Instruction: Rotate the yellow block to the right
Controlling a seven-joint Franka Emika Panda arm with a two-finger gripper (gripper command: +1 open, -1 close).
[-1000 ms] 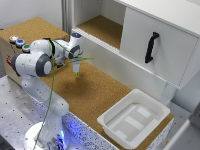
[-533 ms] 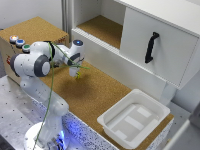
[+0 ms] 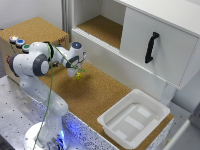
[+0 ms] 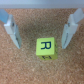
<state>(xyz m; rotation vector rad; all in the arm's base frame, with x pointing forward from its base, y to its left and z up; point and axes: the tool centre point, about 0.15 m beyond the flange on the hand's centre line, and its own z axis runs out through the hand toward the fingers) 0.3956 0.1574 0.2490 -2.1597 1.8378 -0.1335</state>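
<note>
The yellow block point(image 4: 46, 48) is a small bright yellow cube with a black letter R on its top face. It lies on the cork surface point(image 4: 30, 70) below my fingers. In the exterior view the yellow block point(image 3: 78, 76) shows just under the gripper point(image 3: 76, 71), toward the exterior view's left. My gripper point(image 4: 41, 46) is open and hovers over the block. One finger point(image 4: 12, 31) stands well clear of it. The other finger point(image 4: 70, 29) is also still above it, with no visible contact.
A white plastic tray point(image 3: 112, 123) sits at the exterior view's lower right. A white cabinet with a black handle point(image 3: 151, 47) and an open cork-floored shelf point(image 3: 100, 27) stand behind. A raised cork box with coloured buttons point(image 3: 19, 42) is at the left.
The gripper has come down a little toward the cork surface over the yellow block. The block itself stays in place.
</note>
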